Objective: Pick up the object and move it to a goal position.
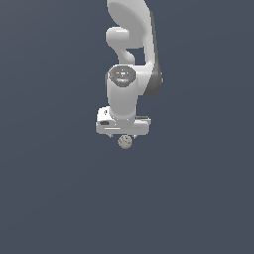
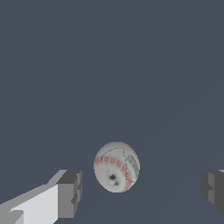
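Nearest you, in the wrist view, the gripper [image 2: 140, 188] stands spread wide, its two dark fingertips [image 2: 70, 192] well apart with nothing held. The ball [image 2: 116, 166] lies between them, clear of both pads, a little closer to the one on the pale finger. It is white with thin red stitching and far narrower than the gap.

You are at the approach step, I judge: aligned over the ball, grasp not yet made. The next move calls for a short descent until the pads flank the ball's widest part, then a slow, centred squeeze. A round ball may roll away if one pad reaches it first, so nudge toward centre before squeezing.

In the exterior view, the ball [image 1: 125, 142] shows at six o'clock from the white wrist housing [image 1: 122, 126], just below it, with the arm [image 1: 131, 44] rising toward twelve o'clock.

Beyond lies the counter [image 1: 49, 198], a flat, unmarked slate-grey plane filling both views. No goal marker, wall or other item shows, so you cannot tell where the goal lies.
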Available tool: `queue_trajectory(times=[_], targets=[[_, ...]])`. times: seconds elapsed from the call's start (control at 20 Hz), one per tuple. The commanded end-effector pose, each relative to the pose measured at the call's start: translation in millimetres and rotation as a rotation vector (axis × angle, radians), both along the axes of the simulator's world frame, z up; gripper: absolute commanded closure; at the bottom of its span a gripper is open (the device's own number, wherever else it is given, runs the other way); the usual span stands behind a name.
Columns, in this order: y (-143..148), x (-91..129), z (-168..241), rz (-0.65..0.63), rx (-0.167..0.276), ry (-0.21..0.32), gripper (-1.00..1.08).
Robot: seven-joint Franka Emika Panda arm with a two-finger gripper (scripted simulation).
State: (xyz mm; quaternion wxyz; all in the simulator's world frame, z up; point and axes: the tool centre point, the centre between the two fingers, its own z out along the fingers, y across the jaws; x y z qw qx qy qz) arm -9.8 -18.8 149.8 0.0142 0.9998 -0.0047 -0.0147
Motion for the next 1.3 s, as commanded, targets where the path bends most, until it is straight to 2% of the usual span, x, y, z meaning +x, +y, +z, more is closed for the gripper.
queue_trajectory(times=[0.0,0.4,0.65,0.95,1.25], targets=[[0.0,0.0,0.0,0.0,0.0,0.0,-0.92],[-14.7,13.2,15.2,0.025,-0.017,-0.038,-0.92],[-13.8,12.0,13.5,0.026,-0.016,-0.037,-0.92],[-8.7,2.2,-0.6,0.043,-0.006,-0.035,-0.92],[1.3,-19.5,-27.9,0.075,0.013,-0.031,-0.92]])
